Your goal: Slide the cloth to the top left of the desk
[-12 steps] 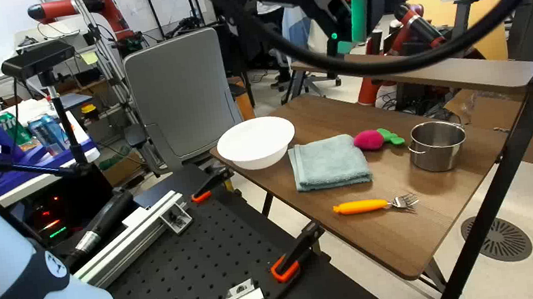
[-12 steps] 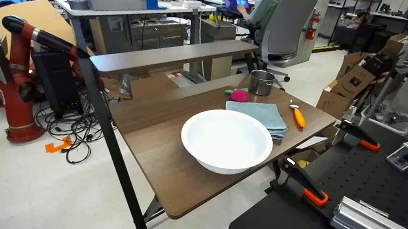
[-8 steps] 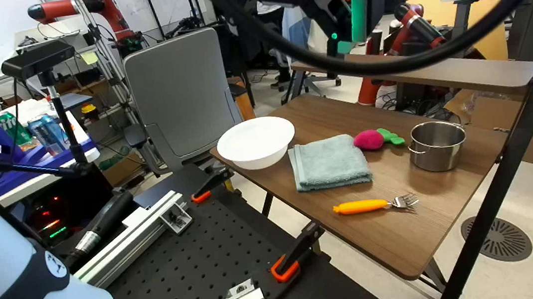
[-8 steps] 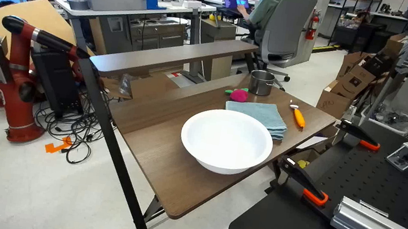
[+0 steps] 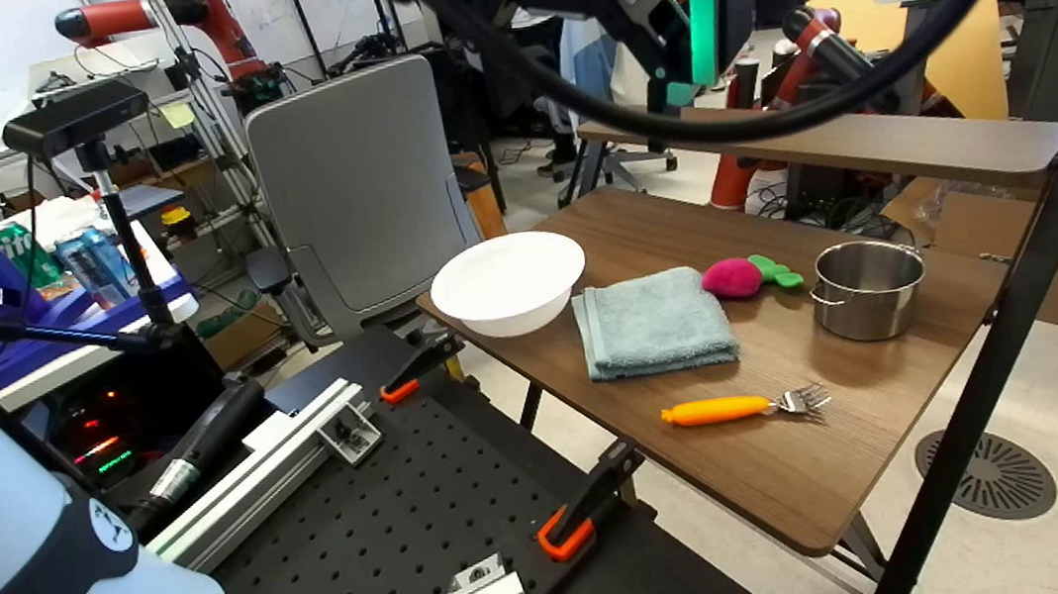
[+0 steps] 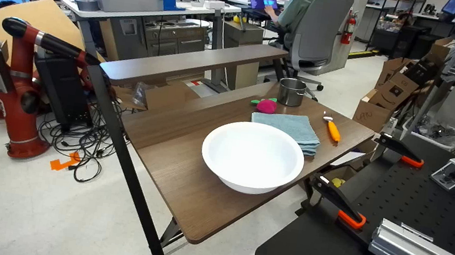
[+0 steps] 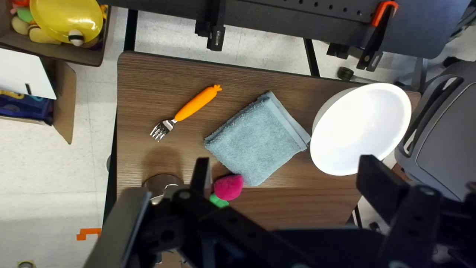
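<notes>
The cloth [image 5: 657, 324] is a folded teal-grey square lying flat on the brown wooden desk [image 5: 791, 496]. It also shows in an exterior view [image 6: 292, 127], partly behind the white bowl, and in the wrist view [image 7: 258, 139]. The desk shows there too [image 6: 176, 178] and in the wrist view [image 7: 148, 74]. My gripper [image 7: 284, 162] is wide open and holds nothing. It is high above the desk, apart from the cloth. In an exterior view only part of my gripper [image 5: 659, 43] shows at the top edge.
A white bowl [image 7: 360, 130] stands beside the cloth. A pink-and-green toy [image 7: 228, 187] touches or nearly touches one cloth corner. An orange-handled fork [image 5: 721, 410] and a metal pot [image 5: 869, 293] are on the desk. A raised shelf [image 6: 196, 63] runs along one long side.
My gripper and the hanging black cable have shifted slightly to the left at the top of an exterior view. The cloth and the other objects on the desk have not moved.
</notes>
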